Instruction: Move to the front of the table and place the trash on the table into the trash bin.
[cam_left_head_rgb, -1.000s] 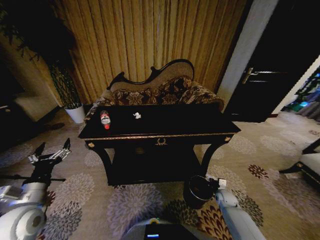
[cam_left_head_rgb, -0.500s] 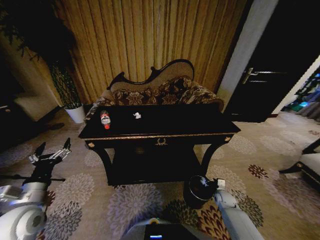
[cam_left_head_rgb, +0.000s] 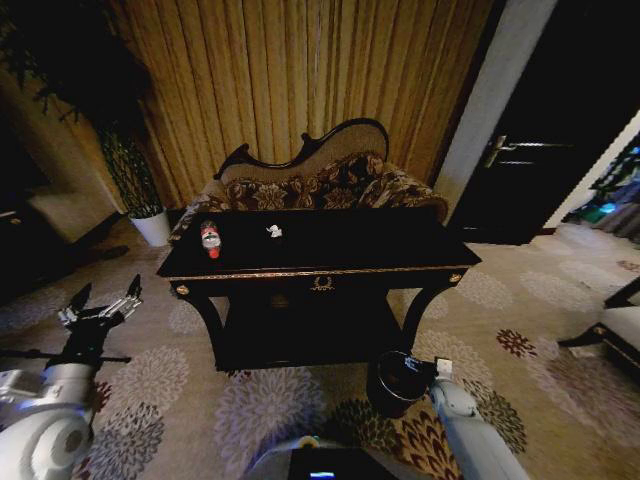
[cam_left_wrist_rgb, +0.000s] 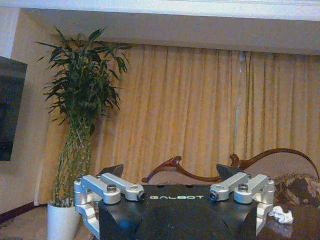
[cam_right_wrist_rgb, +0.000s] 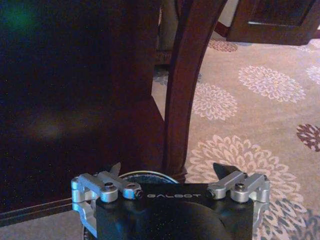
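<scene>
Already facing the table (cam_left_head_rgb: 330, 262) at frame centre, the robot has yet to lift any trash: the bottle (cam_left_head_rgb: 210, 238) and a paper scrap (cam_left_head_rgb: 274, 231) lie on the tabletop's left half. Its left gripper (cam_left_head_rgb: 103, 298), fingers spread and empty, hovers lower left. Its right gripper (cam_right_wrist_rgb: 169, 172), also spread, hangs at the trash bin (cam_left_head_rgb: 397, 382) at lower centre-right by the table leg. All clearing remains.

"GALBOT" is printed on both end effectors' bodies (cam_left_wrist_rgb: 177, 198) (cam_right_wrist_rgb: 175, 196).

Left claw (cam_left_head_rgb: 103, 301) and right claw (cam_right_wrist_rgb: 167, 172) agape
</scene>
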